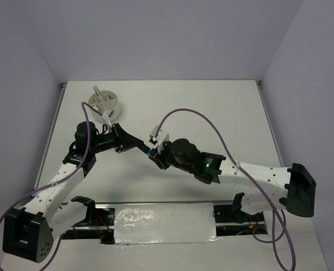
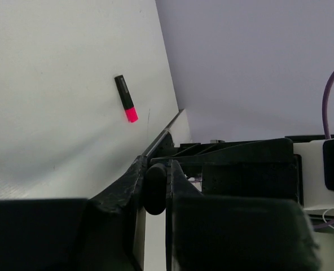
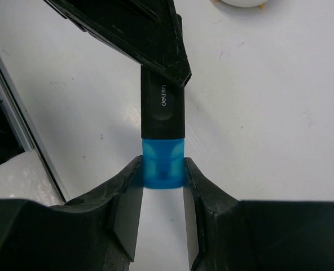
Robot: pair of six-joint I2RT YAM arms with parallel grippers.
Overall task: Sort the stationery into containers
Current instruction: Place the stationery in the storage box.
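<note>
Hidden: from above I lose most of the blue-and-black plastic marker (image 3: 162,135) behind the two pincers. The black-and-pink highlighter (image 2: 126,99) shows only on my left wrist feed.
Marker place: centre-left of the overhead frame, held at both ends.
Around: round white divided cup (image 1: 115,108) upper left on the white worktop (image 1: 223,113), with a thin yellow-green stick (image 1: 97,92) in it.
Right arm: reaching inward, right pincer (image 3: 162,172) clamped on the blue cap.
Left arm: reaching inward, left pincer (image 2: 157,168) narrow, gripping the black end.
</note>
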